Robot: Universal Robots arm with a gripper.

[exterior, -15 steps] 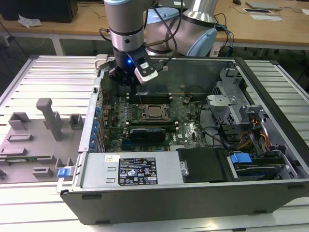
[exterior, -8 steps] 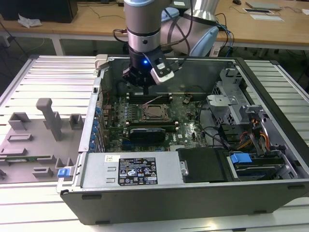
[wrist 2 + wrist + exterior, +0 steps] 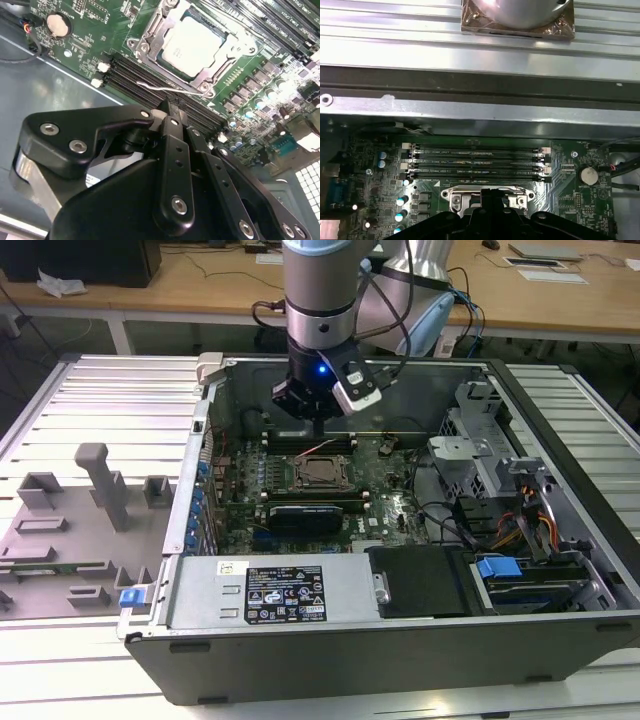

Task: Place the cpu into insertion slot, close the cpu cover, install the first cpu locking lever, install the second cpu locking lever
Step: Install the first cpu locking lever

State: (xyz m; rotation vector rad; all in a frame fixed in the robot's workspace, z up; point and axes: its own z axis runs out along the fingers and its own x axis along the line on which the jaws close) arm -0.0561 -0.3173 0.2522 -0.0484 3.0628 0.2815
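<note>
The cpu (image 3: 192, 42) lies flat in the insertion slot (image 3: 322, 472) on the green motherboard, its silver-grey top showing. The cpu cover (image 3: 150, 39) is down around it, framing the chip. A thin silver locking lever (image 3: 155, 87) stands raised from the socket edge nearest my gripper. My gripper (image 3: 166, 107) hangs just above that edge with its black fingers pressed together and nothing between them. In the exterior view my gripper (image 3: 318, 428) hovers over the far side of the socket, inside the open computer case. The first wrist view has the fingertips (image 3: 487, 196) in front of the socket's metal frame (image 3: 455, 200).
Black memory slots (image 3: 475, 160) lie beside the socket, and a coin battery (image 3: 57, 24) sits further off. The case walls (image 3: 210, 430) ring the board. A drive cage (image 3: 470, 440) with cables stands at the exterior view's right, a grey fixture tray (image 3: 70, 530) outside at its left.
</note>
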